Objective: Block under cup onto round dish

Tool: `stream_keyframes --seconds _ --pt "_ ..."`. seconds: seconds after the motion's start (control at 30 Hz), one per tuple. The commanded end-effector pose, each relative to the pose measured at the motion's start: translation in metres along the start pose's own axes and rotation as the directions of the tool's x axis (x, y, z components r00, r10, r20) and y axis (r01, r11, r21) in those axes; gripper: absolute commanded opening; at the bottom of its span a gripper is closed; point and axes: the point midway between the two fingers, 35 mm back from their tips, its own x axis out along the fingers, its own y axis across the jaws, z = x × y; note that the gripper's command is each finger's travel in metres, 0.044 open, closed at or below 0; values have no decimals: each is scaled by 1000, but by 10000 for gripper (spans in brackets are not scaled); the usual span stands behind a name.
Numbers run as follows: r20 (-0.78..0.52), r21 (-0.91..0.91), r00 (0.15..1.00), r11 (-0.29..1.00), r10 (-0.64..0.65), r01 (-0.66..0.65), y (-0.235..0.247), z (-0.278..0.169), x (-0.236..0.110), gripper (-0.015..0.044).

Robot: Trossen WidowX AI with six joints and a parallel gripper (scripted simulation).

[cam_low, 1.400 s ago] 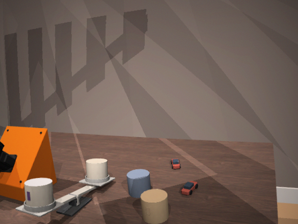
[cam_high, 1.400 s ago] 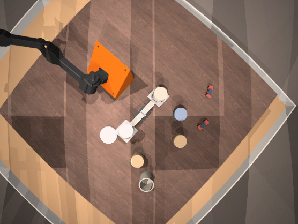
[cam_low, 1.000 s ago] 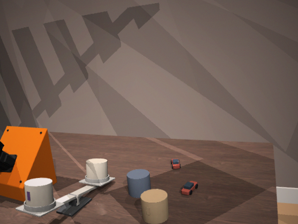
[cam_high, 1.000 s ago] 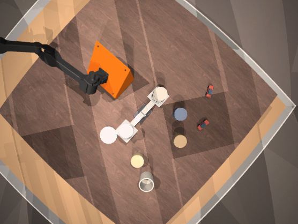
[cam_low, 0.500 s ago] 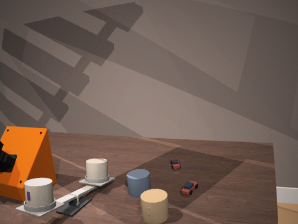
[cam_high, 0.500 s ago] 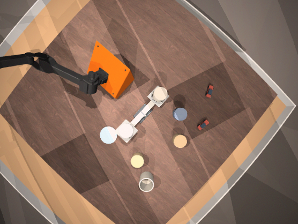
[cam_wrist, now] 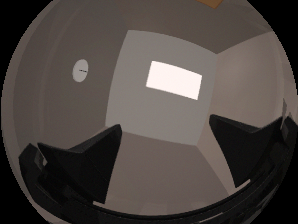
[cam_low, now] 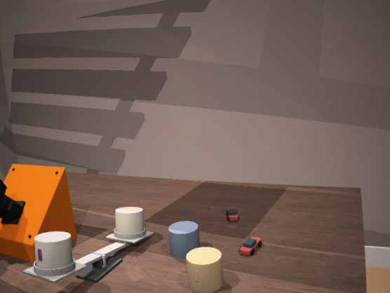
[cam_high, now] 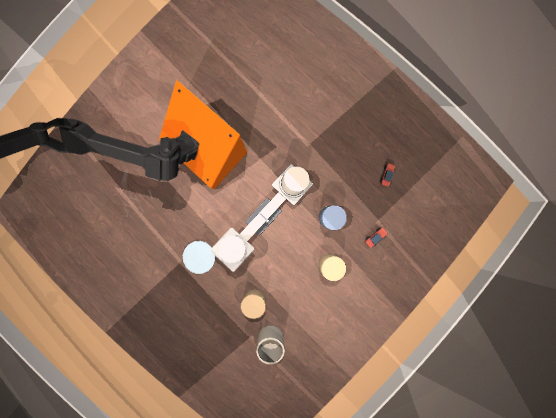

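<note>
Two identical pale cups stand on the end pads of the small balance (cam_high: 260,220) (cam_low: 102,253). One cup (cam_high: 231,249) (cam_low: 53,250) is at the end beside the round pale-blue dish (cam_high: 198,257); the other cup (cam_high: 295,181) (cam_low: 129,219) is at the far end. No block shows. My gripper (cam_high: 192,148) (cam_low: 11,209) (cam_wrist: 166,124) is open and empty, out past the left edge of the top view, well away from both cups. The wrist view shows only walls and a ceiling light between the spread fingers.
A blue cylinder (cam_high: 333,218) (cam_low: 183,238), a yellow one (cam_high: 333,268) (cam_low: 204,268), a tan one (cam_high: 253,305) and a grey hollow cup (cam_high: 270,345) stand around the balance. Two small red toy cars (cam_high: 388,174) (cam_low: 232,214) (cam_high: 376,237) (cam_low: 250,245) lie to the right. A raised rim edges the table.
</note>
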Motion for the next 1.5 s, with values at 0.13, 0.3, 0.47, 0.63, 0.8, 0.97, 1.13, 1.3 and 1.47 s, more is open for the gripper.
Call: stream_keyframes --seconds 0.13,0.3,0.47,0.63,0.8,0.97,1.13,1.3,1.47 --pt "139 88 988 994 -70 58 -18 75 24 440" --pt "210 134 969 986 -127 100 -35 114 35 440" --pt "275 177 942 973 -194 149 -56 151 45 440" --pt "331 223 904 953 -270 203 -82 184 52 440" --pt "378 275 857 926 -351 258 -111 213 57 440" --pt "408 309 813 901 -414 304 -134 233 59 440" --pt "440 340 749 864 -496 372 -166 257 59 440" --pt "462 368 675 817 -575 444 -199 276 57 440" --pt "477 392 592 760 -650 519 -233 293 52 440"
